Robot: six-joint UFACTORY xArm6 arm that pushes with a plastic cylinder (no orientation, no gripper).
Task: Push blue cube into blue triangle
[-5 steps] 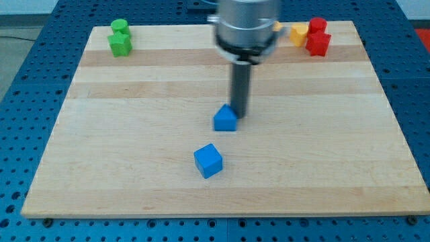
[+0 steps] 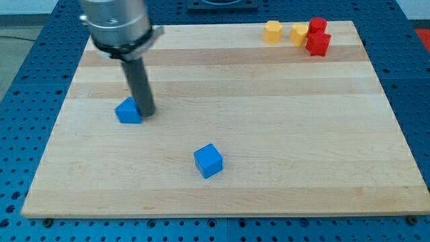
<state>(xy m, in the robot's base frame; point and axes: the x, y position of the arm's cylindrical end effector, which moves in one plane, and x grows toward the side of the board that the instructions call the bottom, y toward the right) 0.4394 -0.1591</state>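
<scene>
The blue cube [image 2: 208, 161] sits on the wooden board [image 2: 269, 134] a little below its middle. The blue triangle [image 2: 127, 111] lies at the board's left side. My tip [image 2: 146, 113] stands right against the triangle's right edge, touching it. The cube is well apart from both, down and to the right of the tip.
Two yellow blocks [image 2: 272, 31] [image 2: 299, 33] and two red blocks [image 2: 318, 43] sit along the board's top right edge. The arm's grey body [image 2: 117, 23] covers the top left corner of the board. A blue perforated table [image 2: 410, 101] surrounds the board.
My tip has moved far to the left, and the blue triangle has gone left with it. The green blocks at top left are now hidden behind the arm. The cube has not moved.
</scene>
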